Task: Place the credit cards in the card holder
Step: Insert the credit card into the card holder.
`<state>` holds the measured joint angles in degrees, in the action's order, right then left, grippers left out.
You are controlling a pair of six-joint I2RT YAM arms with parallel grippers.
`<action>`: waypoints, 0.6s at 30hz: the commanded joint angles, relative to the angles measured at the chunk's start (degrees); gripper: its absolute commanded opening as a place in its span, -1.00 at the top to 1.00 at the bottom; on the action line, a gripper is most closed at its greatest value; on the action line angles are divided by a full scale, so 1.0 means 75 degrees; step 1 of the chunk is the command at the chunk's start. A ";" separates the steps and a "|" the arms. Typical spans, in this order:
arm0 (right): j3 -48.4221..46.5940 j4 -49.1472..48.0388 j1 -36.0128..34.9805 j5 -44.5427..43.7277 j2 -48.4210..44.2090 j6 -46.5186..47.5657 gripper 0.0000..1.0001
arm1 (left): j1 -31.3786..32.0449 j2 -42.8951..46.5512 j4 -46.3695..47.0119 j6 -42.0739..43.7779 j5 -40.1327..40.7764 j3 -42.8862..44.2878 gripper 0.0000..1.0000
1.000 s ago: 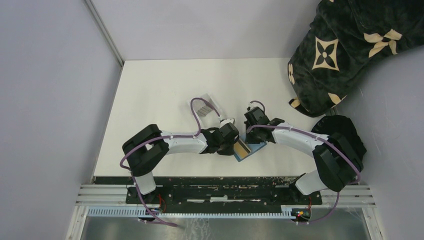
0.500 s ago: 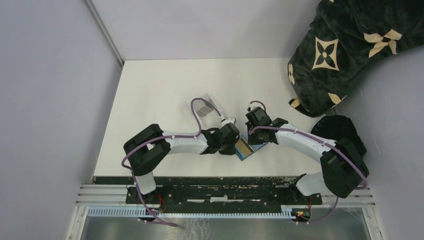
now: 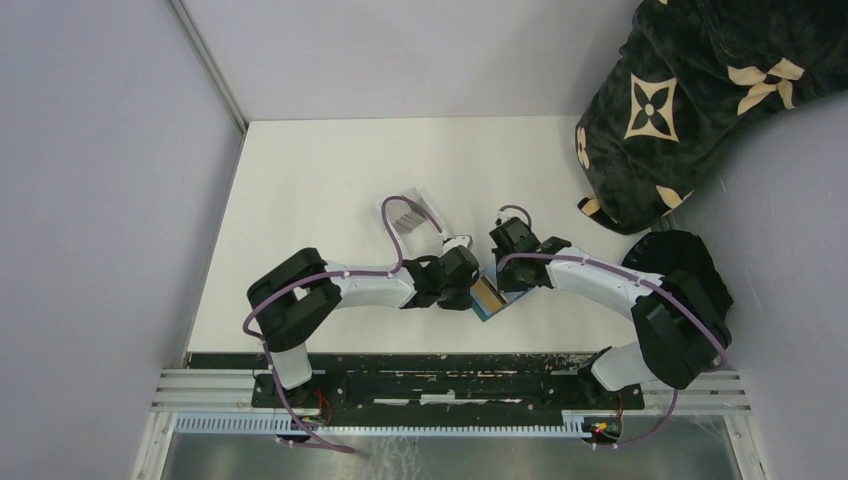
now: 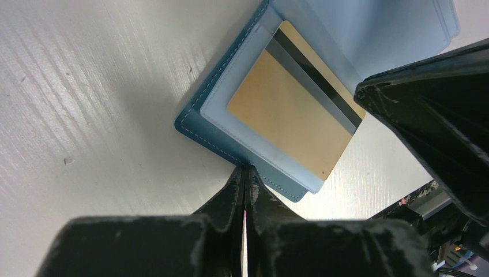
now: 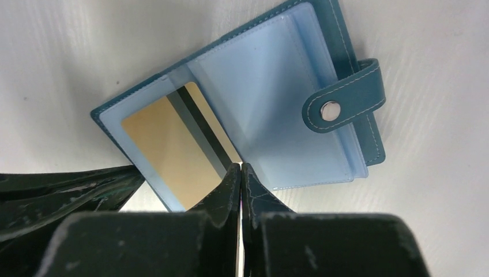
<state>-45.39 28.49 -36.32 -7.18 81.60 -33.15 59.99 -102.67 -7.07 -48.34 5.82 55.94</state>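
Both clenched, nothing gripped: left pincer [image 4: 245, 170] at card holder [image 5: 271, 109] rim, right pincer [image 5: 240, 167] at gold card [image 5: 173, 150], 5 o'clock edge. Risk: card looks part-seated; push could skid holder, buckle sleeve.

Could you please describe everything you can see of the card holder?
The card holder is a teal, leather-look wallet with pale stitching, lying open and flat on the white table. Clear bluish sleeves fill it; a snap tab juts from one side. A gold card sits partway in one sleeve.
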 commanded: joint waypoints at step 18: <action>0.0304 -0.0387 0.0007 -0.0052 0.0054 -0.0433 0.98 | 0.0028 -0.0279 -0.0747 0.0319 0.0141 -0.0668 0.94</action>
<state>-43.24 26.65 -36.32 -7.18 83.44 -35.11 59.99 -102.10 -5.28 -48.31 5.82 54.50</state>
